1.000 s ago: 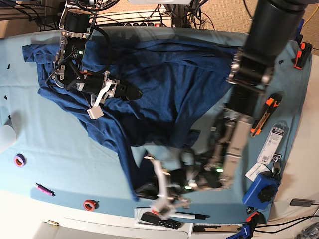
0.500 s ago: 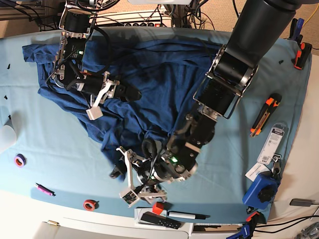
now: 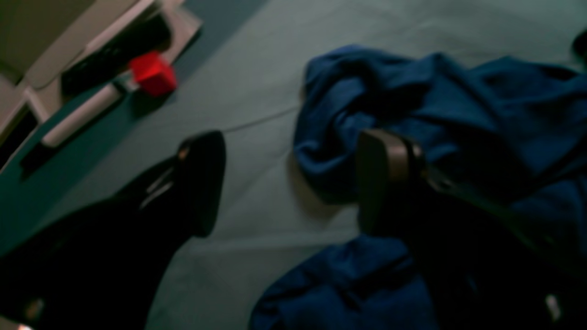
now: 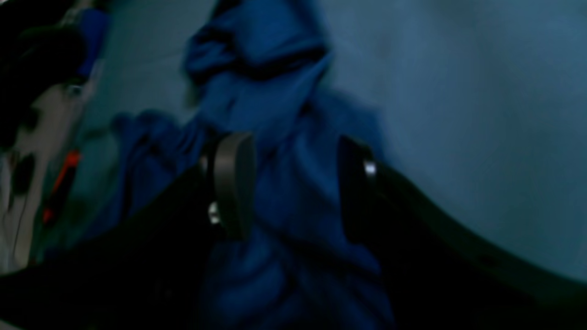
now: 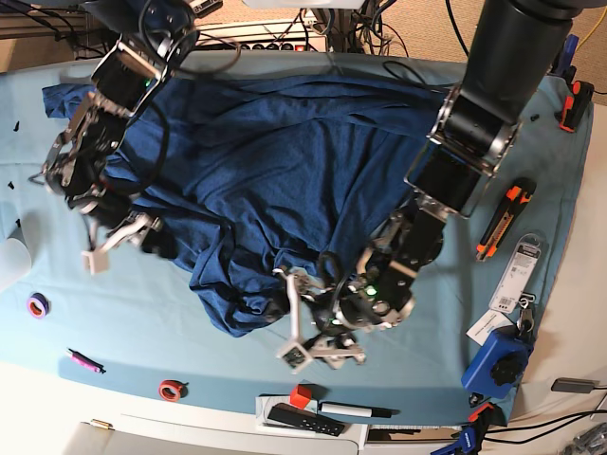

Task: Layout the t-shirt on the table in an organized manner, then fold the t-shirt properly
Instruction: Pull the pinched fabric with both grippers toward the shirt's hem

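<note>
Your left end effector (image 3: 289, 183) gapes wide and empty; the right end effector (image 4: 293, 183) hovers open above the soft, limp t-shirt (image 5: 285, 161)—pinch a hem edge.

Base view bright, evenly lit from overhead, shadows soft. Both wrist views dim, underexposed, bluish. Right wrist heavily motion-blurred; the t-shirt (image 4: 284, 137) probably out of focus too. Left wrist mildly soft.

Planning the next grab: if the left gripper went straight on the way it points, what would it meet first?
Probably the bare table top, lying straight ahead of the left gripper and its open fingers; depth is unclear.
</note>
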Controlling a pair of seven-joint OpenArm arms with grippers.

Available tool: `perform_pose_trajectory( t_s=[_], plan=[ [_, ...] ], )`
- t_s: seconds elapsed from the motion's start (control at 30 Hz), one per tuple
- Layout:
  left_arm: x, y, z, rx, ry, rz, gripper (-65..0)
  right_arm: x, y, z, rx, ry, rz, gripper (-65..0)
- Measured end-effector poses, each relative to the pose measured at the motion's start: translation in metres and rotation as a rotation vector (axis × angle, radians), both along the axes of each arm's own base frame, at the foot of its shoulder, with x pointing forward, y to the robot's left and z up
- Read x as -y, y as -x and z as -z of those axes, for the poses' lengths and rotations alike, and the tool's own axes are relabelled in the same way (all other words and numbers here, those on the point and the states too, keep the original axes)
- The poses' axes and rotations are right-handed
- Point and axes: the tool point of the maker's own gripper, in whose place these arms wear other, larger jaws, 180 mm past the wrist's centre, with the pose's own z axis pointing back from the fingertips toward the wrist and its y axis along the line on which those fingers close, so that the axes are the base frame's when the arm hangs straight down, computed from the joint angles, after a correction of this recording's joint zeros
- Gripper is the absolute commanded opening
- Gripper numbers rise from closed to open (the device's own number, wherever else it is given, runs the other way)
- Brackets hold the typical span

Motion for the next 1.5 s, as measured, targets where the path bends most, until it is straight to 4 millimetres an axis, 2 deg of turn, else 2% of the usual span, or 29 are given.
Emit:
perform_pose_trajectory(
  t_s=[0.1, 0.2, 0.33, 0.4, 0.57, 0.83, 0.87, 0.9, 1.0, 1.13, 1.27, 1.37, 1.5],
  plan=[
    [-0.003, 0.004, 0.008, -0.021, 0.007, -0.003, -20.8, 0.002, -0.019, -0.006, 0.029, -0.015, 0.003, -35.4],
    [-0.002, 0.008, 0.013, -0.041, 0.017, -0.002, -20.8, -0.001, -0.031, 0.017, -0.056, -0.023, -0.015, -30.6],
    [-0.002, 0.009, 0.013, -0.038, 0.02, -0.003, -20.8, -0.011, -0.043, 0.048, -0.143, -0.11, -0.019, -30.6],
    [-0.001, 0.011, 0.017, -0.047, 0.021, -0.002, -20.8, -0.016, -0.048, 0.052, -0.16, -0.142, -0.029, -30.6],
    [-0.002, 0.012, 0.018, -0.047, 0.019, -0.003, -20.8, -0.02, -0.044, 0.057, -0.231, -0.095, -0.091, -30.6],
    [-0.002, 0.012, 0.019, -0.048, 0.019, -0.003, -20.8, -0.013, -0.04, 0.063, -0.265, 0.026, -0.115, -31.2],
    [-0.002, 0.012, 0.019, -0.048, 0.019, -0.003, -20.8, -0.012, -0.04, 0.064, -0.274, 0.037, -0.11, -34.0],
    [-0.002, 0.012, 0.019, -0.048, 0.019, -0.003, -20.8, -0.01, -0.04, 0.065, -0.28, 0.05, -0.108, -40.0],
    [-0.002, 0.012, 0.019, -0.048, 0.02, -0.003, -20.8, -0.006, -0.036, 0.07, -0.308, 0.064, -0.097, -65.0],
    [-0.002, 0.012, 0.019, -0.048, 0.019, -0.003, -20.8, -0.004, -0.034, 0.071, -0.312, 0.065, -0.096, -65.0],
    [-0.002, 0.015, 0.022, -0.057, 0.02, -0.003, -20.8, 0.006, -0.04, 0.07, -0.29, 0.102, -0.059, -65.0],
    [-0.002, 0.018, 0.028, -0.068, 0.017, -0.003, -20.8, 0.032, -0.042, 0.067, -0.288, 0.137, 0.016, -65.0],
    [-0.002, 0.017, 0.026, -0.064, 0.019, -0.003, -20.8, 0.071, -0.034, 0.062, -0.304, 0.204, 0.065, -65.0]
  ],
)
